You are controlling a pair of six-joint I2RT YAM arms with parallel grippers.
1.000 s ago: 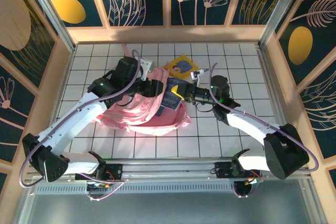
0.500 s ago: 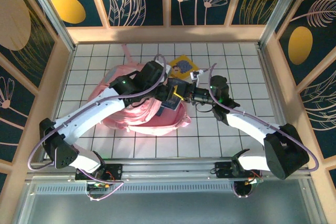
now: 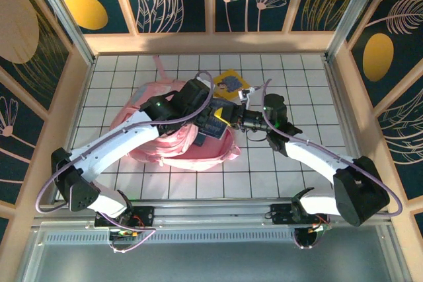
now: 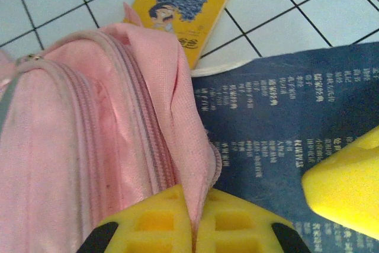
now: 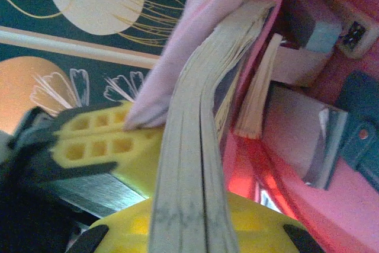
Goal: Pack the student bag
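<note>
The pink student bag [image 3: 162,140] lies mid-table with its mouth facing right. My left gripper [image 3: 210,117] is shut on the fabric edge of that mouth; in the left wrist view the yellow fingers [image 4: 160,223] pinch a fold of the pink student bag [image 4: 77,134]. My right gripper [image 3: 232,118] is shut on a dark blue book [image 3: 215,127] at the mouth. The right wrist view shows that book's page edges [image 5: 195,158] clamped in the right gripper [image 5: 189,235], with the bag's pink inside [image 5: 320,194] beyond.
A yellow book [image 3: 229,84] lies flat on the white tiles just behind the bag, also visible in the left wrist view as the yellow book [image 4: 180,4]. Other books [image 5: 260,93] stand inside the bag. Wooden walls ring the table.
My left arm swung right across the bag to its mouth and closed on the fabric edge. The right arm and its blue book have stayed put.
</note>
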